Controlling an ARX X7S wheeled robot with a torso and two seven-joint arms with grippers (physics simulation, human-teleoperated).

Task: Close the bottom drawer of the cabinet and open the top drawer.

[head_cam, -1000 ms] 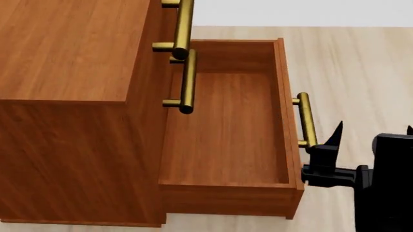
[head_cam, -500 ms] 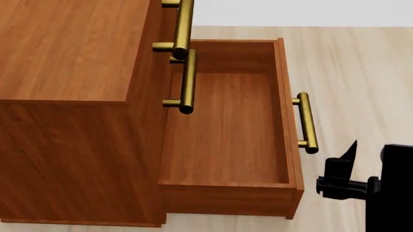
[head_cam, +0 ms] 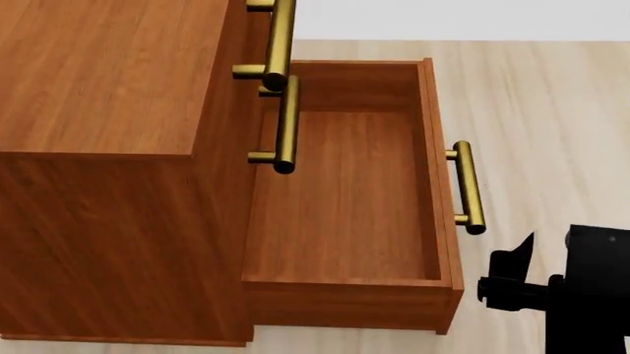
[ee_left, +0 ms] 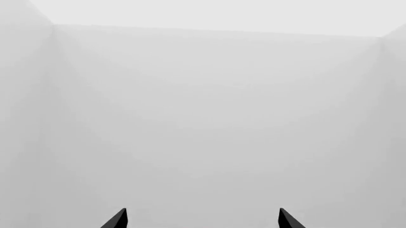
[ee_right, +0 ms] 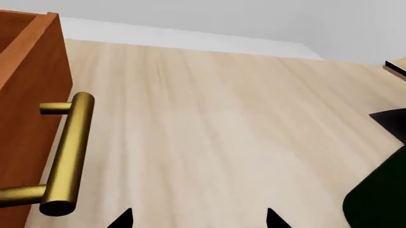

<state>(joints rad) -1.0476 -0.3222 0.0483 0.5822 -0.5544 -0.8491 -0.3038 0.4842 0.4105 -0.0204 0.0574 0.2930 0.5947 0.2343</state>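
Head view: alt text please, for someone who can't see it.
A reddish-brown wood-grain cabinet has its lowest box drawer pulled fully out and empty, brass bar handle facing a pale wood tabletop. The black right hand hovers near the handle, not touching.

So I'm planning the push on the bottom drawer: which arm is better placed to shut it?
Right. The right gripper hangs just beside the open bottom drawer, near its handle. The left gripper faces only blank wall and is absent from the head view.
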